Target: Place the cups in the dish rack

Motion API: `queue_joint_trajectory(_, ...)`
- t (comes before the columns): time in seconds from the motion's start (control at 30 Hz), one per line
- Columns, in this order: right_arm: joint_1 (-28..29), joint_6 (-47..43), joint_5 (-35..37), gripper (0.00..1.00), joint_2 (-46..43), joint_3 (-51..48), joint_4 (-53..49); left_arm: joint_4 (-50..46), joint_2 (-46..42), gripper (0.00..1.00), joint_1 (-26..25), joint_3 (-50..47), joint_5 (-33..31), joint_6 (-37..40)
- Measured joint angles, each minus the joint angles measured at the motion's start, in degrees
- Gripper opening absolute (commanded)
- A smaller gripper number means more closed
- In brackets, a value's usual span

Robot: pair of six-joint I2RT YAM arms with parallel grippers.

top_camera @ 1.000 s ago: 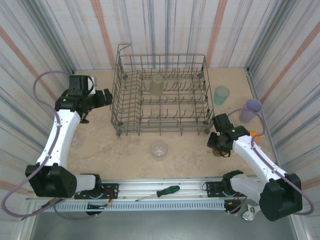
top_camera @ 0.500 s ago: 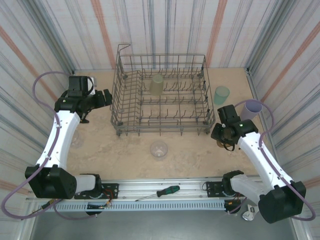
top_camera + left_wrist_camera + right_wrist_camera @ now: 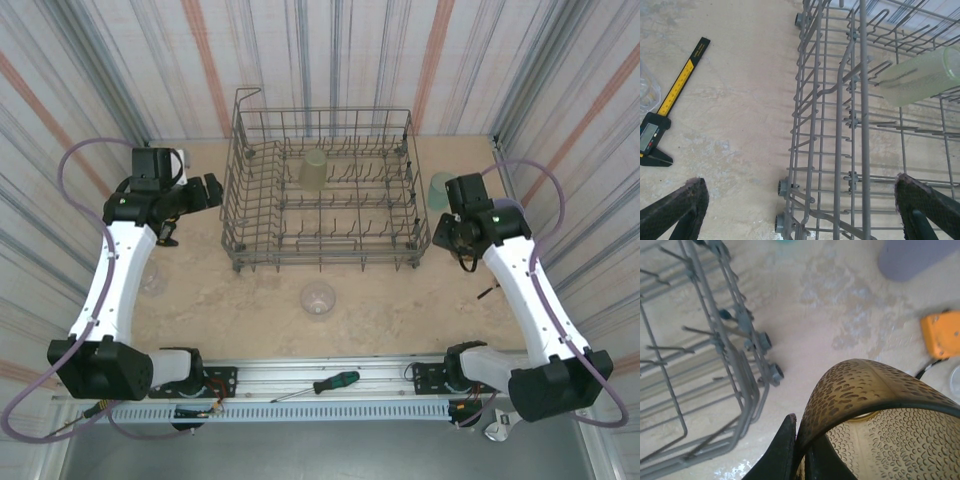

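Left gripper (image 3: 212,190) hovers just beside the rack's (image 3: 236,200) left wall, jaws spread wide, holding nothing. Its wrist view looks down on bare desk (image 3: 740,125) on one side and rack wire on the other, so there's room out to the left. A caliper (image 3: 671,102) lies there, and a clear cup (image 3: 646,92) is cut off by the frame edge. In the rack, a yellow-green cup (image 3: 314,168) rests among the tines near the back. In front, a second clear cup (image 3: 318,299) stands alone on open desk. Over to the right gripper (image 3: 445,238), close by the rack's right front corner: jaws pinched narrow on the amber cup's (image 3: 875,410) rim. The teal cup (image 3: 438,186) is half hidden behind that arm. The lavender cup (image 3: 915,257) is clipped at the frame top.
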Motion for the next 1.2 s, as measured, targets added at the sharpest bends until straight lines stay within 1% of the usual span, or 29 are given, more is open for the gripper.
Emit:
queue_joint_trajectory(0.17,-0.11,-2.82,-0.02,0.0,2.78,8.33,-0.07,-0.31,-0.13,0.99,0.0,0.09,1.7,-0.63)
queue_joint_trajectory(0.3,-0.13,-4.2,-2.45,0.0,5.27,13.03,0.55,-1.25,-0.13,0.99,0.0,0.7,3.58,-2.27)
queue_joint_trajectory(0.43,0.37,-4.46,-5.49,0.0,7.43,15.06,2.86,-1.49,-0.09,0.99,0.0,1.92,5.81,-4.22)
queue_joint_trajectory(0.7,3.8,-4.72,-11.72,0.0,9.84,15.98,9.14,-1.55,1.44,0.99,-0.02,4.17,9.57,-9.16)
queue_joint_trajectory(0.97,4.17,-3.98,-22.53,0.0,10.51,15.32,18.1,-0.66,1.53,0.99,-1.92,6.08,13.18,-15.37)
queue_joint_trajectory(1.2,4.17,0.96,-35.98,0.0,10.08,6.95,31.74,1.01,2.91,0.99,-2.58,8.35,16.09,-19.76)
